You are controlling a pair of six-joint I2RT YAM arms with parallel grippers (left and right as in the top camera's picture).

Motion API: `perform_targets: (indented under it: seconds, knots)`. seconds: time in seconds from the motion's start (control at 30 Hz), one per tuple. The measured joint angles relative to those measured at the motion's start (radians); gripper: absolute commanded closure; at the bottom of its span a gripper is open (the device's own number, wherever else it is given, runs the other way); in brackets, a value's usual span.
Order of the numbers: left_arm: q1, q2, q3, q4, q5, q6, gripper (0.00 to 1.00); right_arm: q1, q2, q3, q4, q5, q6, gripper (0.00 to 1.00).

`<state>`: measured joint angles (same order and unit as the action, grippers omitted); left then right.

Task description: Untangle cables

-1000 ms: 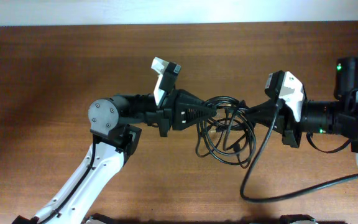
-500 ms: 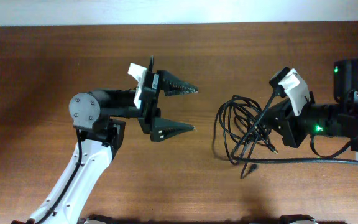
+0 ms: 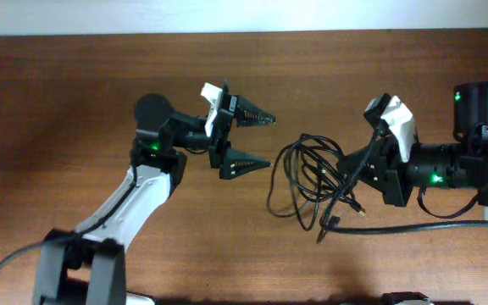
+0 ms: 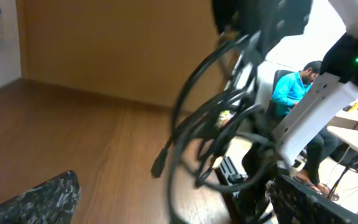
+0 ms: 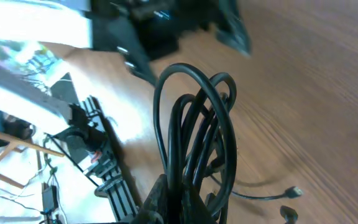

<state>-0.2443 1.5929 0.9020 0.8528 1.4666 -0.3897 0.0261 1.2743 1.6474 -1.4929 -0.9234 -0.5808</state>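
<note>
Overhead view: a brown wooden table point(image 3: 74, 85) with two robot arms facing each other. The left gripper point(image 3: 270, 140) is spread wide and holds nothing, its two dark fingers pointing across the table toward the other arm. The right gripper point(image 3: 348, 167) is clamped tight on a bundle of thin black cables point(image 3: 305, 174). The loops fan out from that grip toward the left gripper, and the bundle's long axis runs roughly along the line between the two arms. The nearest loop stops just short of the open fingertips and is not touching them. Loose ends trail toward the near edge of the table.

Left wrist view: the textured fingers point(image 4: 42, 199) sit at the bottom corners with a broad gap between them. The blurred cables hang straight ahead, held up by the white right arm. A seated person point(image 4: 293, 90) in a turquoise shirt is in the background.

Right wrist view: the cable loops rise from the closed jaws and stand above the wood. Small plug ends point(image 5: 294, 192) hang in the air nearby.

Judgement: the left arm is the free one, and a strand lies directly ahead of it.
</note>
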Motion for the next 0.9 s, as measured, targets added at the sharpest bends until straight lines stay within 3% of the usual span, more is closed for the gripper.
perform_targets:
  seconds: [0.23, 0.27, 0.3, 0.33, 0.37, 0.63, 0.9]
  knots:
    - [-0.059, 0.035, 0.0, 0.012, -0.017, 0.032, 0.02, 0.0, 0.0, 0.0, -0.012, -0.065, -0.026, 0.96]
    - [-0.068, 0.035, 0.0, 0.013, -0.019, 0.032, 0.16, 0.0, 0.0, 0.0, -0.014, -0.067, -0.026, 0.96]
    - [-0.08, 0.035, 0.0, 0.014, -0.019, 0.031, 0.43, 0.0, 0.0, 0.0, -0.015, -0.067, -0.026, 0.96]
    - [-0.1, 0.035, 0.0, 0.016, -0.02, 0.035, 0.83, 0.0, 0.0, 0.0, -0.015, -0.066, -0.026, 0.96]
    - [-0.117, 0.036, 0.0, 0.018, -0.022, 0.034, 1.0, 0.0, 0.0, 0.0, -0.015, -0.066, -0.026, 0.96]
    - [-0.063, 0.036, 0.0, 0.019, -0.027, 0.006, 1.0, 0.0, 0.0, 0.0, -0.018, -0.01, -0.026, 0.96]
    - [0.05, 0.036, 0.0, 0.018, -0.132, -0.242, 1.0, 0.0, 0.0, 0.0, -0.006, 0.102, -0.003, 0.96]
